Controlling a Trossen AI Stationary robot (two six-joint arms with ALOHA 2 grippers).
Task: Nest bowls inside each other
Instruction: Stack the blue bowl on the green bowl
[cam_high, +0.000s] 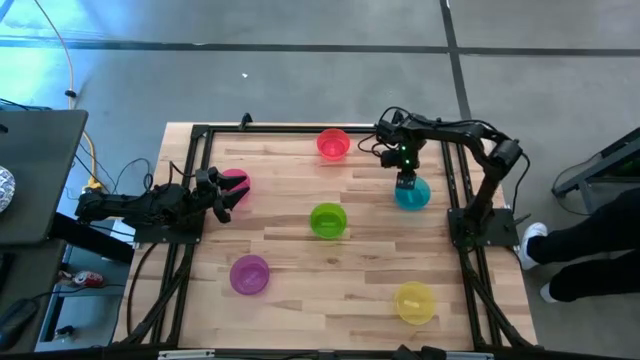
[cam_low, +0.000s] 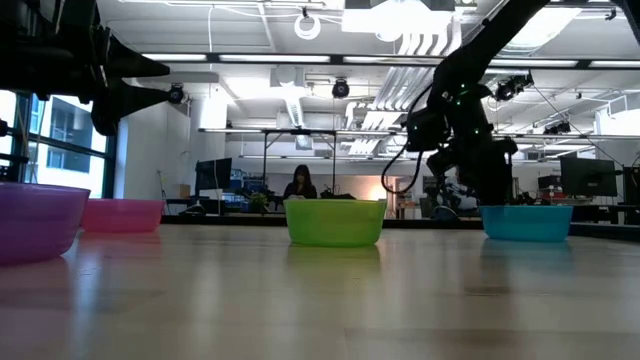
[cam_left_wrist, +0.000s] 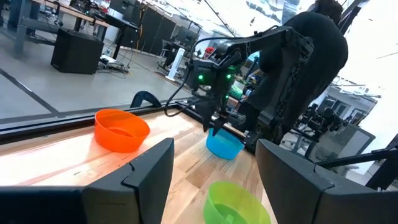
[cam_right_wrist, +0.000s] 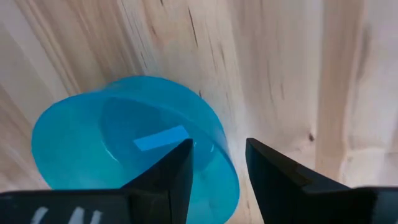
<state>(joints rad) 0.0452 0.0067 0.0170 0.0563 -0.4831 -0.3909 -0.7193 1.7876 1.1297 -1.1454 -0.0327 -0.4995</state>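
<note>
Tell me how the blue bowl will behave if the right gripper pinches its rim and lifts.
The blue bowl looks thin and translucent, so it is probably light, and the wall may flex. The right gripper straddles the rim at one side, so the bowl may tilt when lifted. The smooth plastic may slip.

Six bowls on the table (cam_high: 300, 280): one each of red (cam_high: 333, 144), pink (cam_high: 236, 181), blue (cam_high: 413, 193), green (cam_high: 328, 220), purple (cam_high: 249, 274), yellow (cam_high: 414, 302).

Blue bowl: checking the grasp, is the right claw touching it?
Cannot tell. In the right wrist view the open right claw straddles the blue bowl rim, with no plain contact or gap.
</note>
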